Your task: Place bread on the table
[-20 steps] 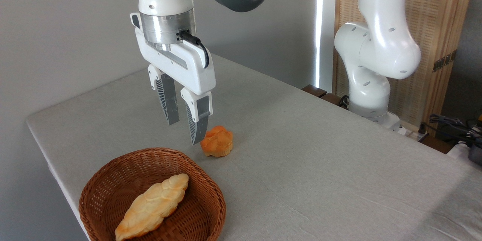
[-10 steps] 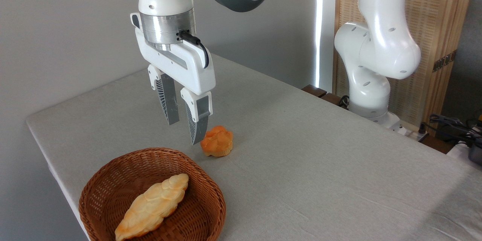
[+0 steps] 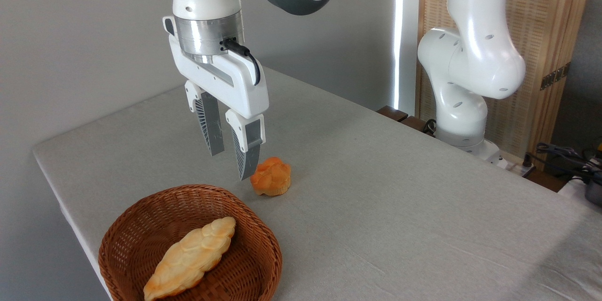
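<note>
Grey table (image 3: 400,188), bread (image 3: 190,257) in basket (image 3: 261,268), gripper (image 3: 230,165) above

One fixed camera here, set high off the table's (image 3: 376,207) near corner, looking down and across toward the far wall. It sits close: the fingers (image 3: 247,150) hang left of centre, the basket (image 3: 263,244) below them is cut by the bottom edge, and the arm base (image 3: 463,122) stands far to their right.
</note>
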